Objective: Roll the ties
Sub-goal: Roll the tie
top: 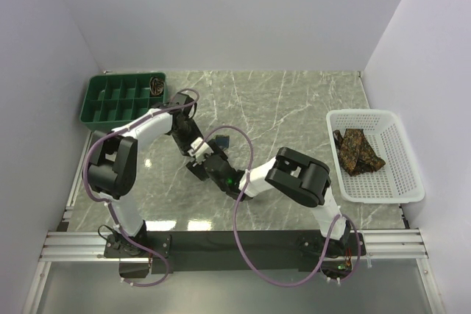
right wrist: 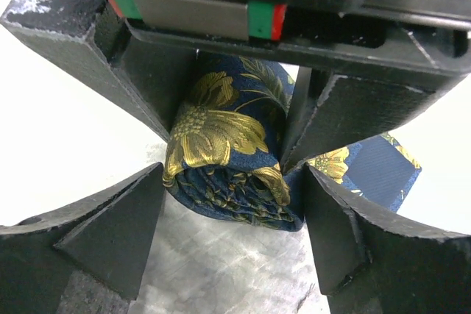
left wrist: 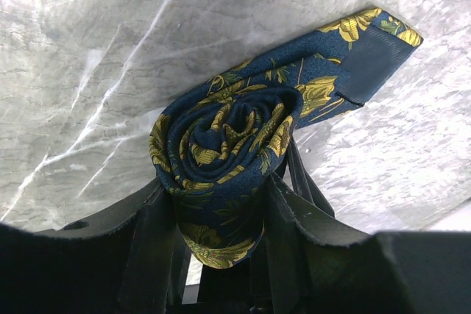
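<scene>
Left tool sits mid-counter, right of the green compartment tray in the far-left corner. One rolled tie, dark with a gold pattern, stands in the tray's far-right corner compartment.

Left tool is partly closed and clamped on the navy tie. Its fingers pinch the roll from both sides, spiral end facing the left wrist camera. Roll is tight, yellow floral print on the outside. Short tail is unrolled and lies flat on the grey marble counter past the roll, dark lining up. Can't tell if the roll itself rests on the counter or hangs just above it.

Right tool points in from the right, opposite the left one, jaws wide. Its fingers flank the same roll low down, close on both sides, not visibly squeezing, so it holds nothing. In the top view both tools block the roll; only a bit of blue tail shows.

Far right: white mesh basket at the counter edge. Brown ties are heaped unrolled in its far-left part, well apart from both tools.
</scene>
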